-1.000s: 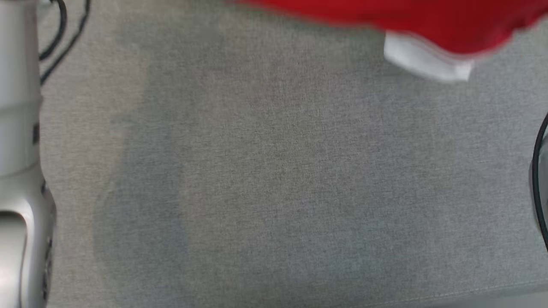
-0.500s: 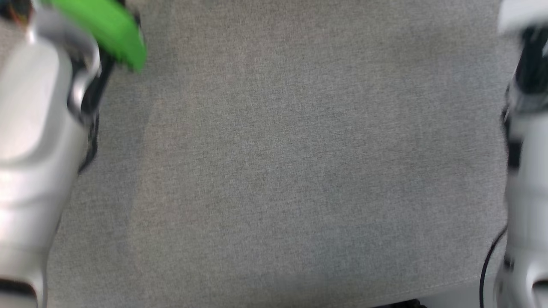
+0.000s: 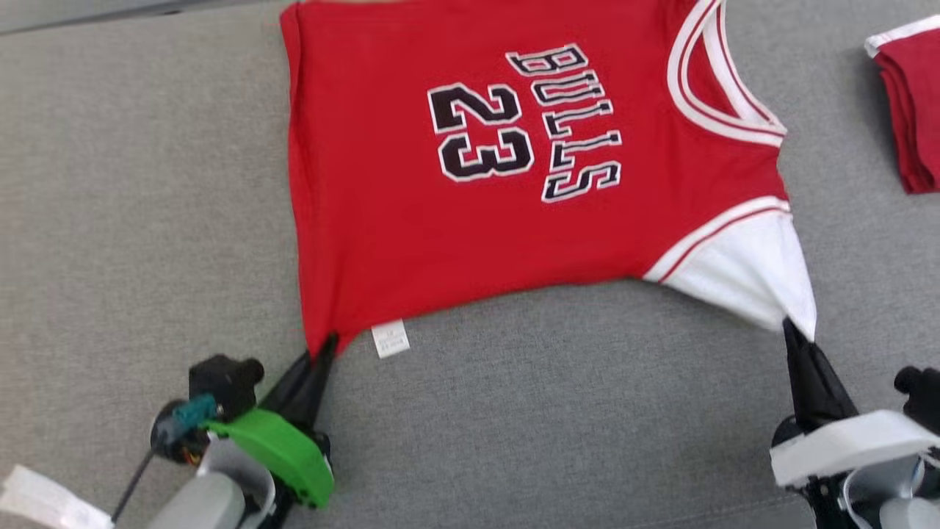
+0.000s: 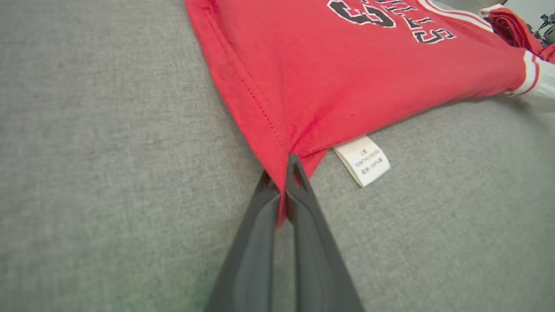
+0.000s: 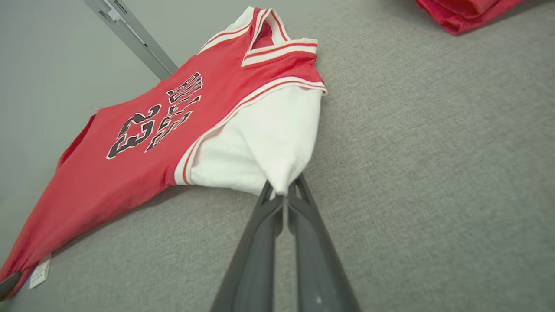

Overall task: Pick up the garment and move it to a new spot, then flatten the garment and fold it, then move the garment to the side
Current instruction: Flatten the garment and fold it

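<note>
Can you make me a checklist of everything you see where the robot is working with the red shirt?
Surface: grey fabric surface, flat.
Job's things: red jersey spread number-side up, near edge pulled taut between both grippers; white care label beside its hem corner.
Clutter: folded red cloth at the right edge.
Grippers: left gripper shut on the jersey's hem corner; right gripper shut on its white sleeve.
Cables: thin dark cable by the left wrist.
Surroundings: grey metal rail beyond the surface.
</note>
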